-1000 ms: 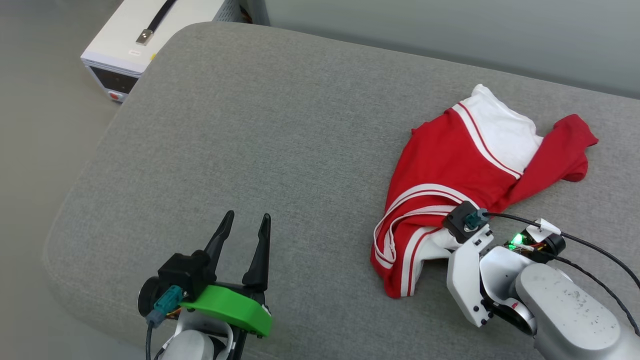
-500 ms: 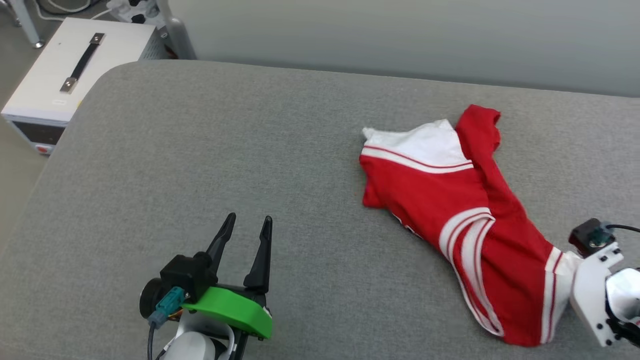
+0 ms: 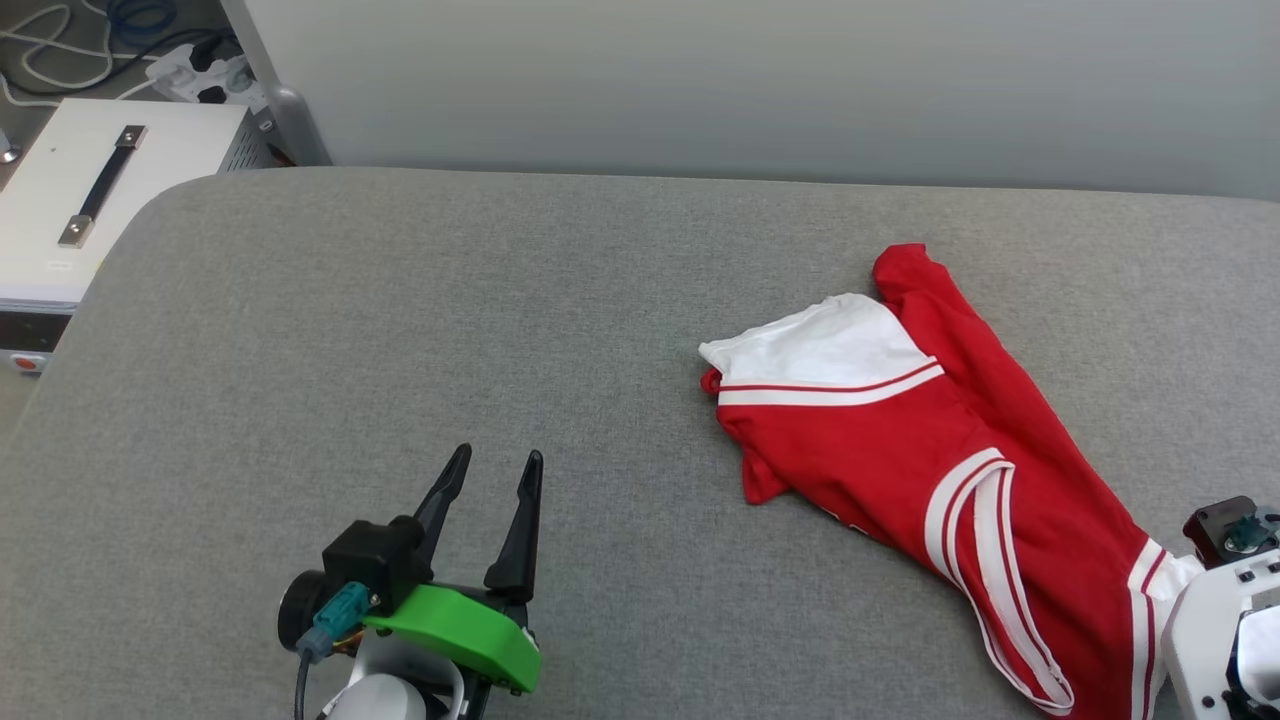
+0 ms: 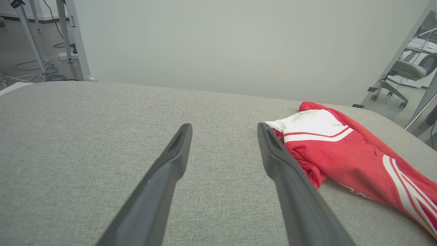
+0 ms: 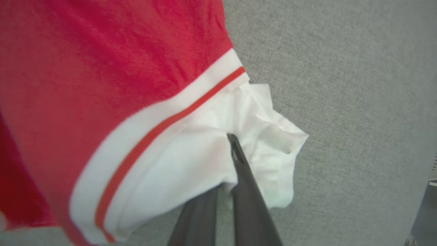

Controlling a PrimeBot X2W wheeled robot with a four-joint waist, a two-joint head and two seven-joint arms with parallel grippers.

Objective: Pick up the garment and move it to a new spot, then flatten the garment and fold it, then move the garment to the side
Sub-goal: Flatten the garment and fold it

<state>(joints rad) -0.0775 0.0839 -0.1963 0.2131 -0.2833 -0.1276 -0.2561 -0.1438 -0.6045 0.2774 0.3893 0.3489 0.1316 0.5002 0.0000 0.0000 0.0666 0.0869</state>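
The garment (image 3: 900, 450) lies on the right half of the desk (image 3: 400, 330), running from mid-depth toward the near right corner. Its near sleeve end is pinched between the closed fingers of the right claw (image 5: 229, 140). The left claw (image 3: 497, 457) sits over the near left part of the desk, well apart from the garment and to its left, fingers spread and pointing toward the far edge. A box (image 3: 90, 215) stands off the far left corner, with cables (image 3: 60, 40) on the floor behind it. A wall (image 3: 700, 80) runs behind the desk.

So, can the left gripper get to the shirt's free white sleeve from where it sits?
Probably yes. The left gripper is open, and nothing but bare cushion lies between it and the free sleeve of the shirt, off to its right.
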